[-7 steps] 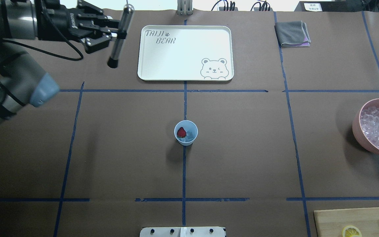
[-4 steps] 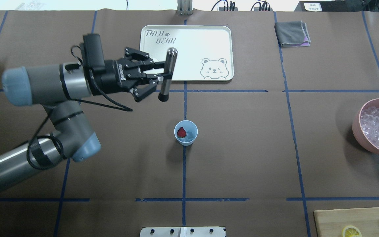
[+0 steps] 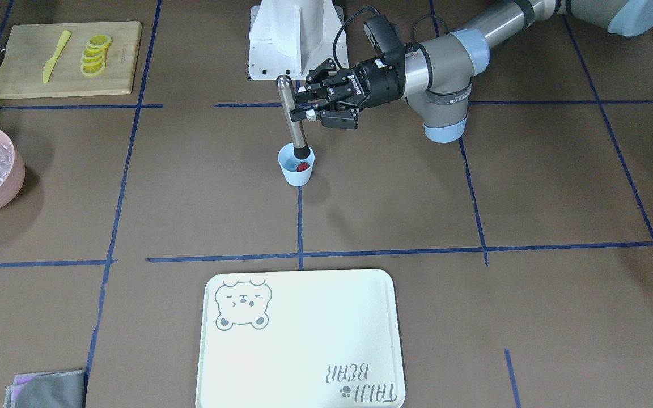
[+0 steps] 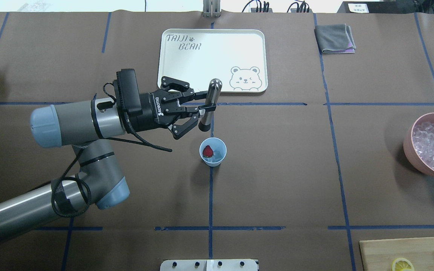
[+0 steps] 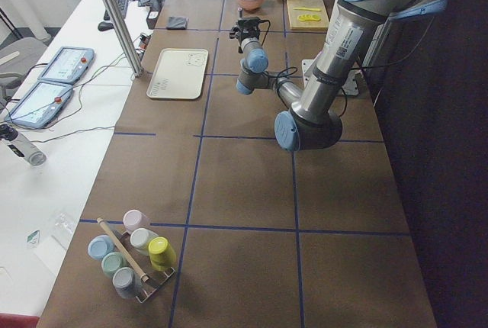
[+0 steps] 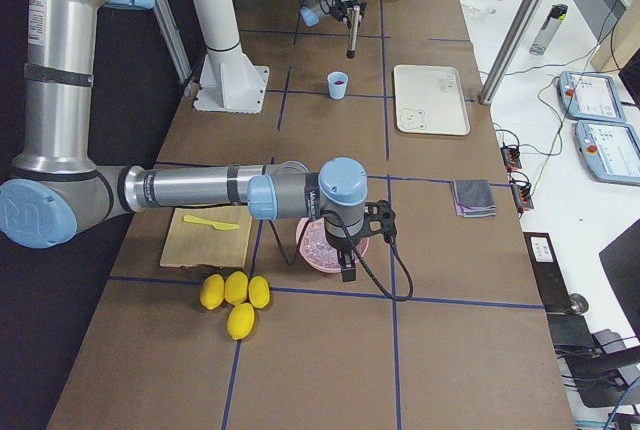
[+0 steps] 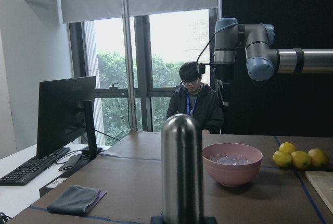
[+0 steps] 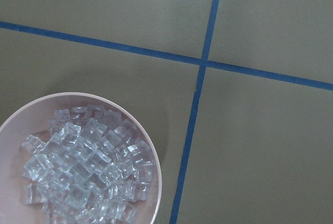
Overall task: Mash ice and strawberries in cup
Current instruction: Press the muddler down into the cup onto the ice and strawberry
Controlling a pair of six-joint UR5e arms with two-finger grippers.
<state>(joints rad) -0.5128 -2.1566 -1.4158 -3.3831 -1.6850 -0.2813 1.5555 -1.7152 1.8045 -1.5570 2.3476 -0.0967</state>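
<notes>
The light blue cup (image 4: 213, 151) stands at the table's middle, holding one red strawberry (image 4: 208, 151) and clear ice cubes (image 4: 219, 153). My left gripper (image 4: 202, 105) is shut on a steel muddler (image 4: 209, 103) with a black tip and holds it upright. In the front view the muddler (image 3: 293, 116) has its tip just over the mouth of the cup (image 3: 296, 171), and the strawberry (image 3: 302, 167) shows beside the tip. The muddler's top shows in the left wrist view (image 7: 182, 172). My right gripper (image 6: 346, 268) hangs over the pink bowl; I cannot tell whether it is open or shut.
A pink bowl (image 4: 409, 148) of ice cubes sits at the right edge. A white bear tray (image 4: 212, 34) and a grey cloth (image 4: 335, 38) lie at the back. A cutting board (image 3: 20, 79) with lemon slices and a yellow knife is near the robot's base.
My left arm has swung from the back left corner toward the table's middle, carrying the muddler from beside the tray to the cup. The cup and its contents have not moved.
</notes>
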